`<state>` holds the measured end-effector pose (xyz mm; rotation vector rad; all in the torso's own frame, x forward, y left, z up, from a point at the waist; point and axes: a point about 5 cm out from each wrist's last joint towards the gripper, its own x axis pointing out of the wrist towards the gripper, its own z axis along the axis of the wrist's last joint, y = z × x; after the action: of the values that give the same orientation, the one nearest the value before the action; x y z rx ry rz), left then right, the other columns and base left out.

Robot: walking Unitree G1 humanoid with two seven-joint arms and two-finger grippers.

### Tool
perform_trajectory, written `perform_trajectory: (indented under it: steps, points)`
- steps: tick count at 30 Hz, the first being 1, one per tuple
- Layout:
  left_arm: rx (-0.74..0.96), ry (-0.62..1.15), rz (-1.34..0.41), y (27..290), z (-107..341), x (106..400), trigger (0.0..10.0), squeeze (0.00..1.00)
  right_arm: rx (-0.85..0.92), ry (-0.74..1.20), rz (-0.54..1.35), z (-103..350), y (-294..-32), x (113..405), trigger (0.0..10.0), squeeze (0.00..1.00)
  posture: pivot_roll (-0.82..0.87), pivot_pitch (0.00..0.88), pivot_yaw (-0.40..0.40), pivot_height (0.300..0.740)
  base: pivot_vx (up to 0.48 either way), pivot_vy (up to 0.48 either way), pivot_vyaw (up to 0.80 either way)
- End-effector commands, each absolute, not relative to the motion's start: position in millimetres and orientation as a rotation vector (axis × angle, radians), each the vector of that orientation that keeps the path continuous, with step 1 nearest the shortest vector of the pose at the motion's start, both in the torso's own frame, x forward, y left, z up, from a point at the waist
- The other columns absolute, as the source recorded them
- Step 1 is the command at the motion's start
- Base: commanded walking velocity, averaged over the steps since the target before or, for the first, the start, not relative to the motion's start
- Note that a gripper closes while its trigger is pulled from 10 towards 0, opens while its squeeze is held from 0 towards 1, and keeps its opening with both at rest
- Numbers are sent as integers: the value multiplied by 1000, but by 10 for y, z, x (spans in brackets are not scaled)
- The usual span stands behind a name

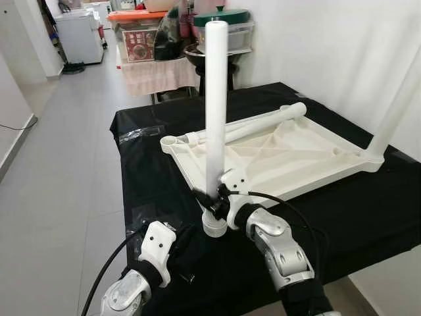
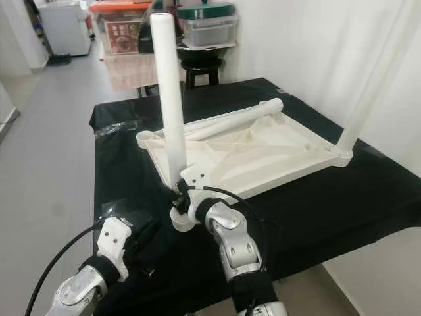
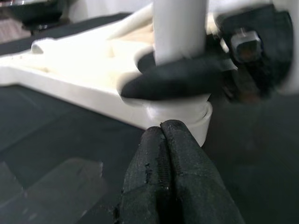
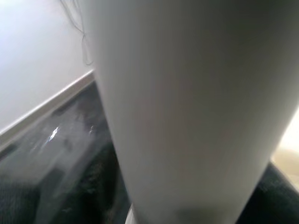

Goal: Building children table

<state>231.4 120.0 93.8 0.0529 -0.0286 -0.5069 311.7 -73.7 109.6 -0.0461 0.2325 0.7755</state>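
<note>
Two black fingers of the right gripper (image 1: pixel 212 201) are closed around the lower end of a white table leg (image 1: pixel 216 105), which stands upright with its foot in the near corner socket (image 1: pixel 214 224) of the overturned white tabletop (image 1: pixel 276 155). In the right wrist view the leg (image 4: pixel 187 112) passes very close before the camera, over black cloth. The left gripper (image 3: pixel 170 140) rests just in front of that socket, its fingers (image 3: pixel 182 158) pressed together on nothing, their tips close to the socket's collar (image 3: pixel 177 114). In the head views the left gripper (image 1: pixel 187 253) lies low on the cloth, beside the right arm. The tabletop lies underside up on a table draped in black cloth (image 1: pixel 151 178). A second leg (image 1: pixel 253 125) lies flat across the ribbed underside, and a third leg (image 1: pixel 398 105) rises from the far right corner. Beyond the table stand a dark stool (image 1: pixel 204 62), stacked storage boxes (image 1: pixel 141 36) and a white appliance (image 1: pixel 79 33) on the grey tiled floor (image 1: pixel 59 164).
</note>
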Motion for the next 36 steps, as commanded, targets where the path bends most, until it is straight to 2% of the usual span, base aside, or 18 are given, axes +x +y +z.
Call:
perform_trajectory:
  steps: [1, 3, 4, 5, 6, 7, 11, 19, 20, 21, 22, 23, 30, 36]
  points:
    - [59, -12, -502, 1225, 899, 2319, 10000, 0, 3, 214, 895, 1183, -637, 3095, 10000, 1000, -43, 0, -1, 740, 0, 0, 0]
    - [59, -12, -502, 1225, 899, 2319, 10000, 0, 3, 214, 895, 1183, -637, 3095, 10000, 1000, -43, 0, -1, 740, 0, 0, 0]
    - [58, -10, -510, 1217, 896, 2324, 10000, 0, -46, 138, 1070, 1343, -674, 3108, 10000, 1000, -33, 0, -8, 740, 0, 0, 0]
    - [58, -10, -510, 1217, 896, 2324, 10000, 0, -46, 138, 1070, 1343, -674, 3108, 10000, 1000, -33, 0, -8, 740, 0, 0, 0]
    - [57, -9, -513, 1215, 895, 2325, 10000, 0, -105, 109, 1183, 1397, -734, 3111, 10000, 1000, -33, 0, -8, 740, 0, 0, 0]
    - [57, -9, -515, 1210, 894, 2325, 10000, 0, -155, 120, 1288, 1420, -826, 3131, 10000, 0, -26, 0, -16, 740, 0, 0, 0]
    - [56, -10, -516, 1205, 894, 2322, 10000, 0, -199, 157, 1383, 1458, -966, 3222, 10000, 0, -22, 0, -19, 740, 0, 0, 0]
    - [71, -10, -522, 1201, 893, 2286, 10000, 0, -191, 237, 1375, 1484, -1084, 3419, 10000, 0, 6, 0, -38, 740, 0, 0, 0]
    - [80, -9, -529, 1197, 893, 2264, 10000, 0, -189, 268, 1349, 1464, -1113, 3468, 8000, 0, 14, 0, -42, 740, 0, 0, 0]
    - [80, -9, -529, 1197, 893, 2264, 10000, 0, -189, 268, 1349, 1464, -1113, 3468, 8000, 0, 14, 0, -42, 740, 0, 0, 0]
    - [90, -9, -536, 1192, 896, 2244, 10000, 0, -190, 293, 1321, 1441, -1136, 3501, 1922, 0, 17, 0, -42, 740, 0, 0, 0]
    - [106, -5, -545, 1188, 898, 2222, 10000, 0, -188, 319, 1302, 1413, -1177, 3517, 0, 0, 20, 0, -40, 740, 0, 0, 0]
    - [125, 2, -558, 1184, 902, 2182, 10000, 0, -175, 344, 1280, 1375, -1263, 3516, 0, 0, 17, 0, -35, 740, 0, 0, 0]
    - [114, 7, -564, 1182, 900, 2158, 10000, 0, -156, 318, 1287, 1341, -1442, 3446, 0, 0, -8, 0, -26, 740, 0, 0, 0]
